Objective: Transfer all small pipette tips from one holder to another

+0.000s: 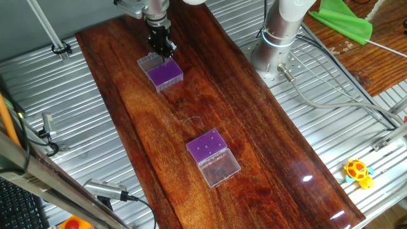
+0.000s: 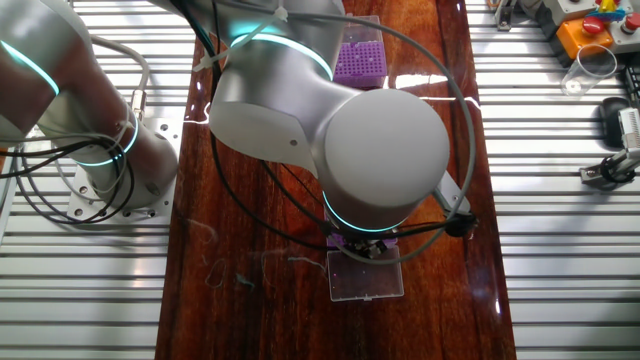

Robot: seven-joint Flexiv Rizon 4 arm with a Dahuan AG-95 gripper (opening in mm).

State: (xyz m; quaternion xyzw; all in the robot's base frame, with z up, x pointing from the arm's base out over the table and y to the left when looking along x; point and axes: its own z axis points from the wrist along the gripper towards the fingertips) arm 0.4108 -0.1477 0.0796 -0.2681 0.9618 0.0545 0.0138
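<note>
Two clear holders with purple inserts sit on the wooden board. In one fixed view, the far holder (image 1: 165, 74) has its clear lid (image 1: 149, 62) lying open. My gripper (image 1: 165, 49) hangs just above this holder's back edge, fingers pointing down and close together; nothing between them is big enough to make out. The near holder (image 1: 206, 147) shows the small pipette tips (image 1: 210, 144) as pale specks on its purple insert. In the other fixed view my arm hides the gripper, with that holder's lid (image 2: 366, 279) showing below it. The second holder (image 2: 358, 62) lies at the top.
The arm's base (image 1: 280, 32) stands on the ribbed metal table (image 1: 318, 127) to the right of the board (image 1: 191, 114). Cables (image 1: 331, 102) run beside it. A yellow toy (image 1: 358, 172) lies at the right edge, and a green cloth (image 1: 343, 22) at the far right.
</note>
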